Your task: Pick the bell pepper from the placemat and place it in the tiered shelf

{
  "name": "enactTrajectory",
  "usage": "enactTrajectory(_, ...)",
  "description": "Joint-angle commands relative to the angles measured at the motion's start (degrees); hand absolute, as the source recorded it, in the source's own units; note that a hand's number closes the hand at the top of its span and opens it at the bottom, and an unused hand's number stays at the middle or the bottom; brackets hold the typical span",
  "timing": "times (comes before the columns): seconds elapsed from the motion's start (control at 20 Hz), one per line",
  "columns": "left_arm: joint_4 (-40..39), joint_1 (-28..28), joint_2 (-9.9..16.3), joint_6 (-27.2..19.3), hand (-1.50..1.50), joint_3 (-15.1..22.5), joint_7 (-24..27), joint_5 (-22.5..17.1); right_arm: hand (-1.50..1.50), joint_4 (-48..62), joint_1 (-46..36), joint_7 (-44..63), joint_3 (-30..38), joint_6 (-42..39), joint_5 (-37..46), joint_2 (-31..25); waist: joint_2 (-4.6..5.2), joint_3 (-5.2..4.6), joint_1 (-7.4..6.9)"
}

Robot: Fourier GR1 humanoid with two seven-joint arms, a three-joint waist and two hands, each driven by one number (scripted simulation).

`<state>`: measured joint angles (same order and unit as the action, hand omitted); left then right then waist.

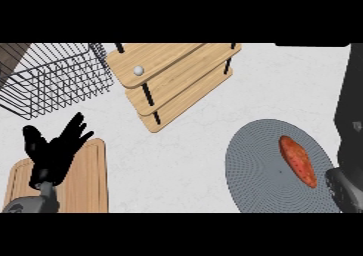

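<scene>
The bell pepper [298, 161], an elongated orange-red shape, lies on the round grey placemat [261, 170], toward its right side, untouched by either hand. The task appears to be at its opening step: the pepper is not yet grasped, and nothing has been carried toward the tiered shelf [176, 80].

At the lower right edge a grey forearm comes in, with a dark mass rising along the right border above it; this seems to be the robot's right arm, close beside the placemat and just right of the pepper. The right hand [355, 126] itself cannot be made out clearly, so whether its fingers are spread or curled cannot be told.

The left hand [55, 147] shows at the lower left, fingers straight and spread upward over a wooden cutting board [88, 182], holding nothing; it looks to be resting.

The wooden tiered shelf stands at the upper middle, with black posts and stepped boards, a small white ball [138, 70] on its top board. A black wire basket [55, 75] sits to its left on the white counter [184, 160].

The next move likely calls for the right hand to come over the pepper, close round its long body, lift it off the mat, then carry it up and left to a bare board of the shelf, clear of the white ball
</scene>
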<state>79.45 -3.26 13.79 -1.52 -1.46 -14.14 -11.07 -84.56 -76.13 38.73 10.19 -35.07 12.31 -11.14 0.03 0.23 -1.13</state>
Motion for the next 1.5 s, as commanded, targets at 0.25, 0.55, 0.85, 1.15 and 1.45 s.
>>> enactTrajectory(0.25,0.89,2.88,-1.10,0.22,0.00,1.70,-2.91,0.93,1.50,16.10,-3.29,-15.92,-5.48,2.02,8.00,-2.16,0.24,-0.27,-0.45)
enactTrajectory(0.55,-1.97,-0.22,-1.13,-0.93,0.00,0.31,-2.52,1.89,1.50,27.46,-7.01,-23.73,-6.02,8.61,12.06,-0.48,0.35,-0.29,-0.28)
enactTrajectory(0.85,-3.15,0.59,-2.00,0.36,0.00,0.02,-0.43,1.33,1.50,36.98,-7.89,-32.15,-6.65,12.46,15.94,-2.05,0.52,-0.30,-0.38)
enactTrajectory(1.15,-2.37,0.44,-2.05,0.17,0.00,0.30,-2.45,1.79,1.50,42.23,-10.62,-34.23,-6.91,19.15,17.66,3.04,0.37,-0.29,-0.37)
enactTrajectory(1.45,-0.49,0.68,-3.12,-0.73,0.00,0.96,-2.49,2.77,1.50,50.19,-13.36,-41.94,-5.20,17.23,17.53,-0.34,0.45,-0.28,-0.57)
